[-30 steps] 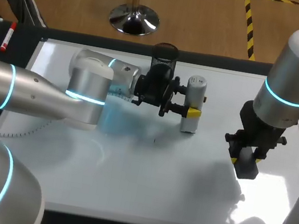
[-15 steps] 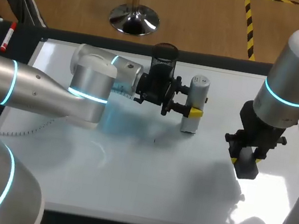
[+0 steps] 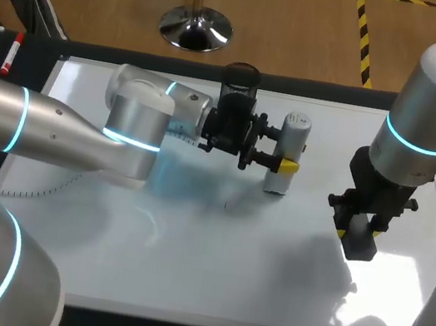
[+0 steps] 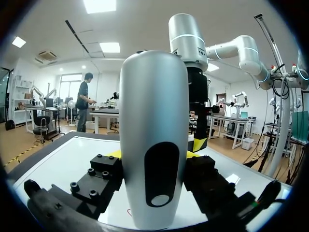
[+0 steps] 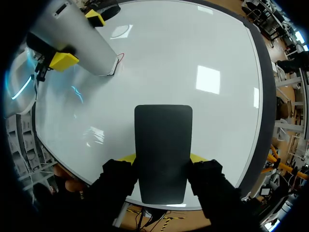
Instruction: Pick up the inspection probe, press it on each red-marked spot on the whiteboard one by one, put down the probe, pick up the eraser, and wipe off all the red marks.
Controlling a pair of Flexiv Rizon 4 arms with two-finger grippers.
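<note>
The left fingers (image 3: pixel 283 164) pinch the silver inspection probe (image 3: pixel 292 136) from both sides. The probe stands on the whiteboard (image 3: pixel 266 273), its bottom end just beside a small red mark (image 5: pixel 120 55). The right fingers (image 5: pixel 197 157) squeeze the black eraser (image 5: pixel 163 150) over the whiteboard's right side, well apart from the probe.

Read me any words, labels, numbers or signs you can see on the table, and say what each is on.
No text can be read here.
Inspection probe: a black oval panel with a pale round spot, no lettering.
Eraser: plain black, no print.
Whiteboard: a small red mark by the probe's base, not a character.
Red marker beside the whiteboard: too small to tell.
</note>
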